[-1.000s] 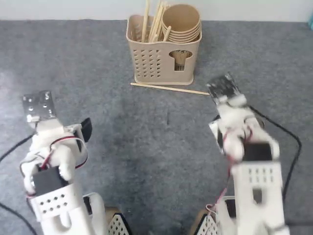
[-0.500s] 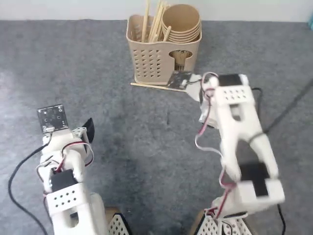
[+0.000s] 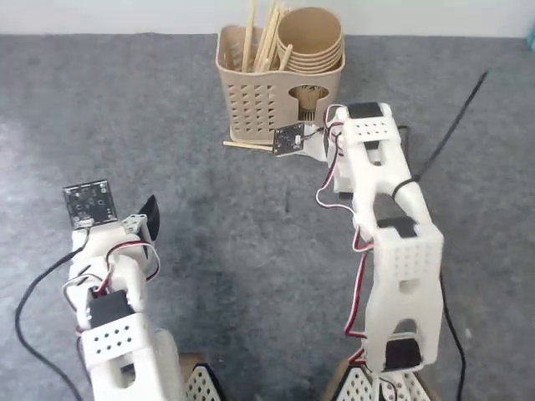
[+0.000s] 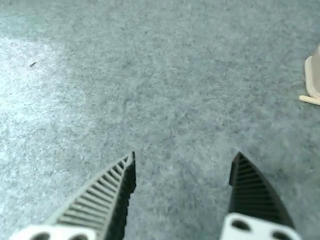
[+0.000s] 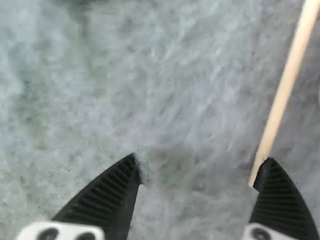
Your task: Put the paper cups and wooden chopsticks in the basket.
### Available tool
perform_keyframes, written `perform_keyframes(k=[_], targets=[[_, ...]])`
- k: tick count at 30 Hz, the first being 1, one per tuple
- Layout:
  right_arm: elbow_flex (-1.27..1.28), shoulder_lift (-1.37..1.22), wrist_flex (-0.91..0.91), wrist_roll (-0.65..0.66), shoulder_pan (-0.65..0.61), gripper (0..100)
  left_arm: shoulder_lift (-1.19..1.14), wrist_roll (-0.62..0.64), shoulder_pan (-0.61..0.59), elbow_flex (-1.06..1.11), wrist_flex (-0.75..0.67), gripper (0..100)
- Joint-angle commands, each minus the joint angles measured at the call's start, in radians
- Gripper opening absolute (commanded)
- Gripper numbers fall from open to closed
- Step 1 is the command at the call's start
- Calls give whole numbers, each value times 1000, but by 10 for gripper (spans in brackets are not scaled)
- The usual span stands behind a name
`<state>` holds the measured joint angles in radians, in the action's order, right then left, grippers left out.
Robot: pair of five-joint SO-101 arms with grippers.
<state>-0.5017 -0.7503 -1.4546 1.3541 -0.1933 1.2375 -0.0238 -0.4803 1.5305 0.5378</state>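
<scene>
The right gripper (image 5: 200,160) hangs low over the grey carpeted table (image 3: 209,209), jaws spread wide. One pale wooden chopstick (image 5: 285,95) lies at one fingertip, not between them. Just beyond stands the beige perforated plastic basket (image 3: 267,100), holding stacked brown paper cups (image 3: 311,38). This looks like the last pickup — the gripper likely must shift sideways to straddle the stick, then close. The left gripper (image 4: 185,157), also wide, holds nothing.
</scene>
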Motion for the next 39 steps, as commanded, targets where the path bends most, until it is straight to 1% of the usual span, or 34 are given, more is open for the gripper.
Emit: perform_keyframes(k=[1, 6, 13, 15, 20, 22, 24, 28, 36, 39], targets=[[-137, -53, -22, 21, 15, 339, 17, -5, 11, -8, -23, 290], [-201, -148, -22, 21, 33, 339, 17, -3, 11, -8, -23, 290], [-229, -206, -22, 21, 27, 335, 17, -2, 11, -8, -23, 290], [-229, -209, -22, 21, 24, 288, 17, -2, 11, -8, -23, 290], [-229, -200, -22, 18, 15, 61, 17, -2, 11, -8, -23, 290], [-229, -200, -22, 17, 15, 2, 17, -2, 11, -8, -23, 290], [-229, -200, -35, 17, 16, 20, 17, -2, 11, -8, -23, 290], [-229, -189, -143, 17, 12, 8, 17, -2, 11, -8, -23, 290], [-224, -53, -338, 20, 8, 9, 17, -2, 11, -8, -25, 290], [-199, 12, -340, 23, 21, 9, 17, -2, 11, -8, -26, 290]])
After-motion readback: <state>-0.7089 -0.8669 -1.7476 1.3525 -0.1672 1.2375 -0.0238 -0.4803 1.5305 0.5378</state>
